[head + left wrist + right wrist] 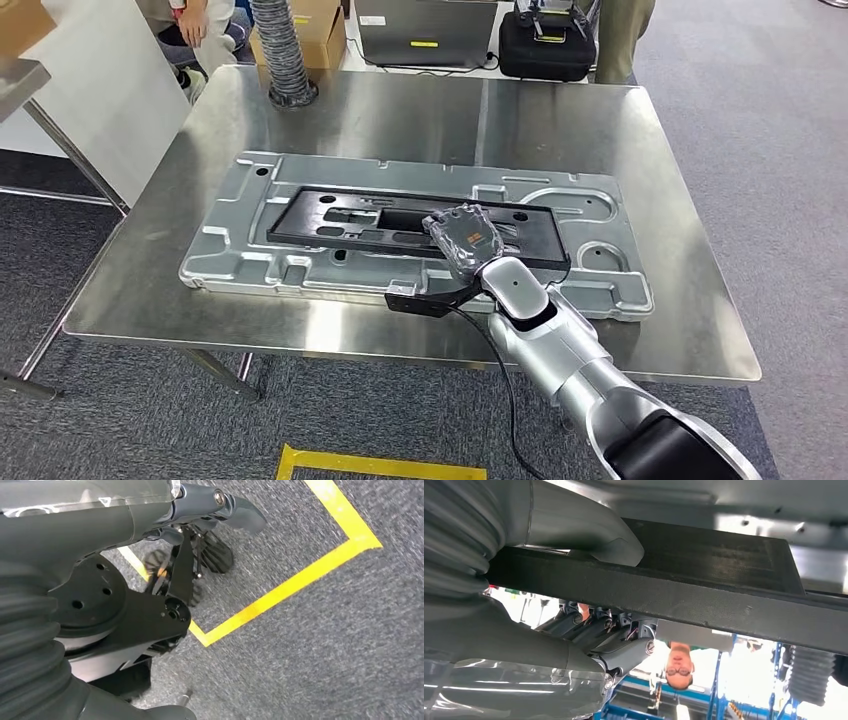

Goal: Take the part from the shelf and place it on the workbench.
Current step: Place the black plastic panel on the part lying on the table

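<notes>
**Right hand held the black part over the big metal plate**

You had the right hand [463,238] on the near long edge of the black part [400,222]. In the right wrist view, the thick grey thumb [609,537] pressed on one face of the part's edge [704,575] and the dark fingers [594,627] curled on the other face. So that hand gripped the part, pinched between thumb and fingers.

The part was held above the grey metal plate [240,250], near its middle. The plate sat flat on the shiny workbench [560,110]. The part's left end reached well away from the hand.

The part was a long, flat, black frame. It had cut-out holes in its middle and a raised rim around it. It looked dull, not shiny.

Your left hand [200,540] hung down over grey carpet [350,655] with a yellow tape line [295,582]. Its fingers held nothing, but you could not tell if they were spread or curled.
</notes>
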You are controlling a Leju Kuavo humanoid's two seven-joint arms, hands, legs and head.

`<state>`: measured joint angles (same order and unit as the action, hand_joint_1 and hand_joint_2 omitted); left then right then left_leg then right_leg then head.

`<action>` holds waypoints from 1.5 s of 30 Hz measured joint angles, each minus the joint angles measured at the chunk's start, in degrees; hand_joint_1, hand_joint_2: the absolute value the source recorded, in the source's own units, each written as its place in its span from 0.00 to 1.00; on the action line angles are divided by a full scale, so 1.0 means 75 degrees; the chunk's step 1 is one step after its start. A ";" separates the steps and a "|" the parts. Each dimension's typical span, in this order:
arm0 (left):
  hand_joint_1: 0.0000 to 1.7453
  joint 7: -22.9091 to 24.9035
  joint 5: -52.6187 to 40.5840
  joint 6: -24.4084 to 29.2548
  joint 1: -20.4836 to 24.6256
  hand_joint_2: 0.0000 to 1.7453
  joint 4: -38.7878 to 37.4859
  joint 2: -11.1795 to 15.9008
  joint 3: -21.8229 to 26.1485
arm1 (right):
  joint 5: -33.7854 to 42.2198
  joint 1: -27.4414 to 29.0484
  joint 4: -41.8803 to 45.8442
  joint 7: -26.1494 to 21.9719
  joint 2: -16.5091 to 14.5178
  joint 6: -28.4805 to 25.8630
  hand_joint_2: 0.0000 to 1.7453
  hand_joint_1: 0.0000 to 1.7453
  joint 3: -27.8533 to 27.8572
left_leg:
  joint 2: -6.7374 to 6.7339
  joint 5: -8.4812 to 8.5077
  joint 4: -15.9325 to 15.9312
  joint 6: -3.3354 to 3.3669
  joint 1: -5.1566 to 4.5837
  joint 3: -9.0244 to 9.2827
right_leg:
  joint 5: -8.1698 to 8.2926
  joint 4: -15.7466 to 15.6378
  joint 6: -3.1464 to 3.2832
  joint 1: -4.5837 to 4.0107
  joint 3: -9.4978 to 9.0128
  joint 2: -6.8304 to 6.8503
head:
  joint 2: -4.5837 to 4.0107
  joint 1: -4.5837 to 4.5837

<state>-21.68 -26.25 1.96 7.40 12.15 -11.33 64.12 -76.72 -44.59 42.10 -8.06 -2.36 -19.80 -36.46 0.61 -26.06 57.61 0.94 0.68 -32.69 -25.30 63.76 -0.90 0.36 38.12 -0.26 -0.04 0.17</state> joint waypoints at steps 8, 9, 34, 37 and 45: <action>0.00 0.0033 -0.0010 0.0012 0.0021 1.00 0.0000 0.0004 -0.0001 | -0.0001 -0.0038 0.0001 0.0010 0.0006 -0.0015 1.00 0.82 0.0011 | -0.0032 -0.0508 0.0721 -0.0306 0.0005 -0.0273 | 0.0187 -0.0916 0.0266 -0.0002 -0.0437 -0.0008 | 0.0000 -0.0033; 0.00 0.0051 -0.0011 0.0022 0.0021 1.00 0.0000 0.0005 -0.0001 | -0.0001 -0.0040 -0.0002 0.0011 0.0006 -0.0017 1.00 0.82 0.0013 | -0.0035 -0.0733 0.1246 -0.0332 0.0006 -0.0535 | 0.0170 -0.0919 0.0293 -0.0006 -0.0458 -0.0004 | -0.0001 -0.0042; 0.00 0.0159 -0.0065 -0.0008 0.0070 0.50 0.0000 0.0001 -0.0081 | 0.0003 -0.0089 -0.0176 -0.0023 0.0023 -0.0104 0.00 0.00 0.0117 | -0.0011 0.0101 0.0029 -0.0133 -0.0017 -0.0165 | 0.0094 -0.0784 0.0089 -0.0077 -0.0405 -0.0015 | 0.0000 0.0001; 0.00 0.0157 -0.0045 -0.0011 0.0075 0.00 0.0000 0.0001 -0.0088 | 0.0004 -0.0104 -0.0184 -0.0021 0.0018 -0.0117 0.00 0.00 0.0133 | -0.0023 -0.0051 0.0188 -0.0253 -0.0019 -0.0207 | 0.0124 -0.0871 0.0211 -0.0020 -0.0469 -0.0011 | 0.0000 -0.0014; 0.00 0.0200 0.0007 -0.0109 0.0063 0.00 0.0000 0.0003 -0.0089 | 0.0386 -0.0043 -0.0290 -0.0200 0.0005 -0.0173 0.00 0.00 0.0202 | -0.0038 -0.0203 0.1210 -0.0314 0.0007 -0.0721 | 0.0069 -0.0867 0.0275 -0.0025 -0.0564 -0.0007 | -0.0001 -0.0066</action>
<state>-20.18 -26.20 1.14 7.87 12.15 -11.31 63.45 -73.82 -44.91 39.92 -9.56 -2.32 -21.10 -34.94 0.33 -27.58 66.68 -1.41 0.74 -38.10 -24.79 57.26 1.16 0.17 33.89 -0.31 -0.04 -0.32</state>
